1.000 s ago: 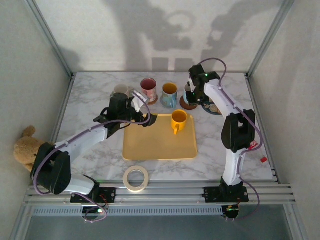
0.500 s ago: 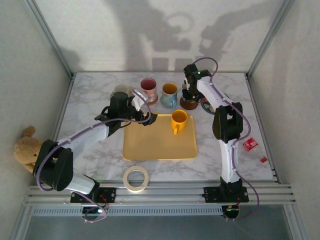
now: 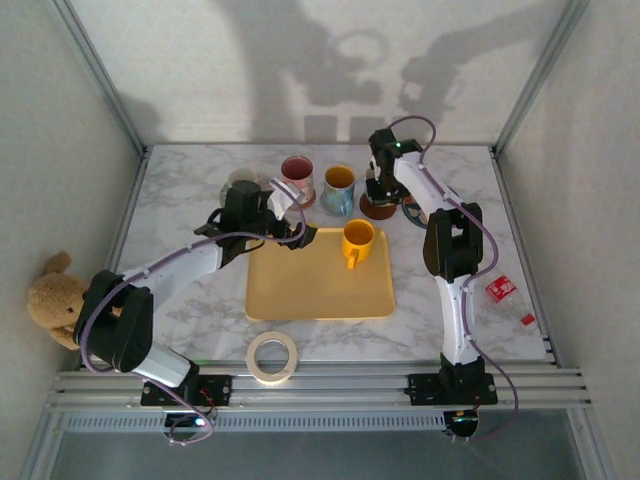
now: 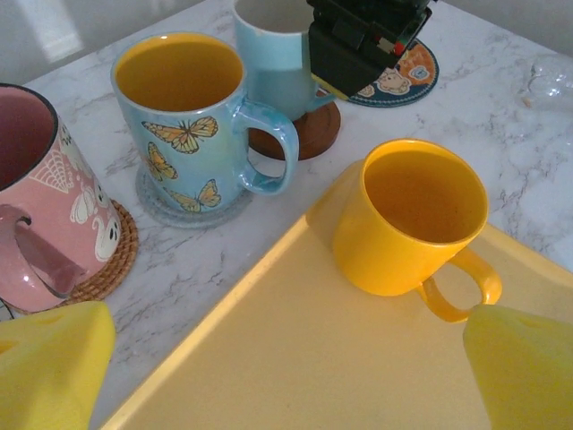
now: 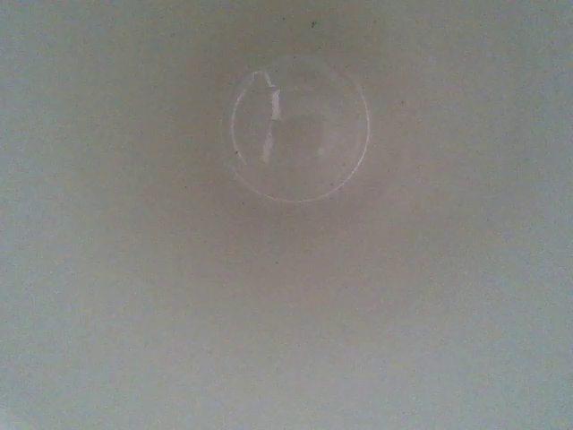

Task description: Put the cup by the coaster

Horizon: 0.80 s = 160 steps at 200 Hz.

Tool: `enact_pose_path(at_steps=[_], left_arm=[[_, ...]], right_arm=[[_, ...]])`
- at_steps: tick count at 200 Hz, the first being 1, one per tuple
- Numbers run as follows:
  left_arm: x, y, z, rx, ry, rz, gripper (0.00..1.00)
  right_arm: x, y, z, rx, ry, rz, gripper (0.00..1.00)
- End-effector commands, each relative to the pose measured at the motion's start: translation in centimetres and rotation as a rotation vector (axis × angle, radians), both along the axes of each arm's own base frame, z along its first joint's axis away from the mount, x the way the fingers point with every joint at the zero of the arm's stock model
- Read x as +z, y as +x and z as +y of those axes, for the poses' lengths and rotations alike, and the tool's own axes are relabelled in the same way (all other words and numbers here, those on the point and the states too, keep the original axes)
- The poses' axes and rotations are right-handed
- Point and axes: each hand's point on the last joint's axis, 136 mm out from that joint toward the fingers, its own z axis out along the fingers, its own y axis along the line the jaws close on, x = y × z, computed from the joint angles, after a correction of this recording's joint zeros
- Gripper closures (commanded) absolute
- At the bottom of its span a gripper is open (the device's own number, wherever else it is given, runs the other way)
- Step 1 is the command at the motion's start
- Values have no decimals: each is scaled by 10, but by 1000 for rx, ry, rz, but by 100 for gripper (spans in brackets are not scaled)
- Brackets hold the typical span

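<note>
A light blue cup point(image 4: 271, 55) stands on a brown coaster point(image 4: 309, 136) at the back of the table. My right gripper point(image 3: 378, 188) comes down on its rim from above, shut on the cup's wall. The right wrist view looks into the cup's pale inside point(image 5: 295, 130). Just right of it lies a picture coaster point(image 4: 405, 73). My left gripper point(image 4: 286, 376) is open, its yellow fingertips point(image 4: 49, 363) wide apart over the yellow tray point(image 4: 269, 358). A yellow cup point(image 4: 407, 219) stands on the tray ahead of it.
A butterfly mug point(image 4: 183, 116) sits on a grey coaster and a pink mug point(image 4: 36, 188) on a woven coaster, left of the blue cup. A tape roll point(image 3: 273, 357) lies near the front edge. A teddy bear point(image 3: 50, 295) is off the table's left, a red item point(image 3: 499, 288) at right.
The right arm has folded in and its gripper has come down with the blue cup over the brown coaster. The left gripper has edged a little forward.
</note>
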Motion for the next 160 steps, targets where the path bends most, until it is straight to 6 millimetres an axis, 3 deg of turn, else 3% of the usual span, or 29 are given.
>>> enact_pose_path(at_steps=[1,160], left_arm=[[10,5,-1,-19,4,-23,0],[9,3,-4,-23,3,-16,0]], right_arm=[[10,11,-1,10,-5,-35,100],[0,-5,-4,2,-9,34,100]])
